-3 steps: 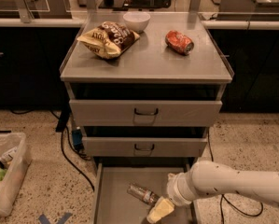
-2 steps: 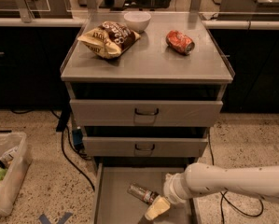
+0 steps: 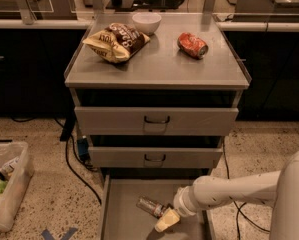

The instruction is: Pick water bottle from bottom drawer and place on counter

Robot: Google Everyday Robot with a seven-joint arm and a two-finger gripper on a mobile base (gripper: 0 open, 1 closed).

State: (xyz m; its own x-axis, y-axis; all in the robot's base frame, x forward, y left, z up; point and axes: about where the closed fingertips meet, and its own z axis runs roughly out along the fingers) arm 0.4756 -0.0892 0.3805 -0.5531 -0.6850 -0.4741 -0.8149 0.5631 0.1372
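The water bottle point(image 3: 150, 206) lies on its side on the floor of the open bottom drawer point(image 3: 123, 209), its far end toward the left. My gripper point(image 3: 165, 219) reaches in from the right on a white arm and sits right at the bottle's near end, low in the drawer. A cream-coloured finger point(image 3: 168, 220) shows just below and right of the bottle. The counter point(image 3: 159, 64) is the steel top of the cabinet above.
On the counter lie a chip bag point(image 3: 117, 41), a white bowl point(image 3: 146, 22) and a crushed red soda can point(image 3: 192, 45). Two shut drawers with black handles point(image 3: 156, 119) sit above the open one. A bin of litter point(image 3: 4, 184) and cables are on the floor at left.
My arm and gripper have shifted slightly left, closer to the bottle. The bottle has not moved.
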